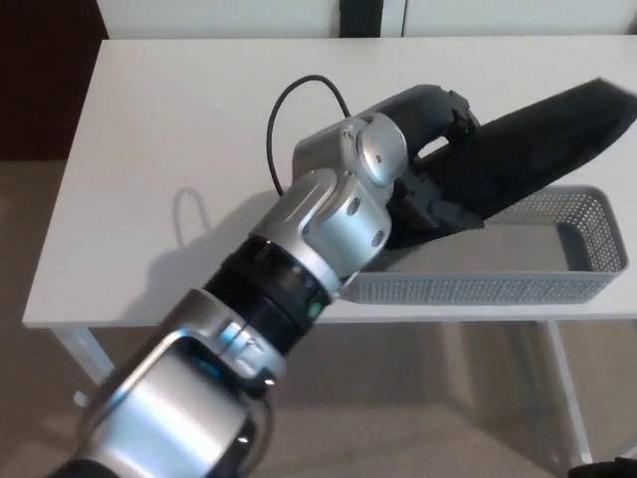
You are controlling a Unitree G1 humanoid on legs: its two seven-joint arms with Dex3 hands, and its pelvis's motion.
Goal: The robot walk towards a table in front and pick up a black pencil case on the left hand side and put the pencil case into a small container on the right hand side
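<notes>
My left hand is shut on the black pencil case, gripping it near its lower left end. The case is long and soft, tilted up to the right, and hangs over the left half of the grey mesh container. That container is a long shallow basket at the table's front right edge. Its inside shows nothing but the case's shadow. My silver left forearm reaches diagonally across the middle of the picture and hides the container's left end. The right hand just shows at the bottom right corner.
The white table stretches to the left and back. A black cable loops above my wrist. Beige floor lies beneath, and a dark object stands behind the table's far edge.
</notes>
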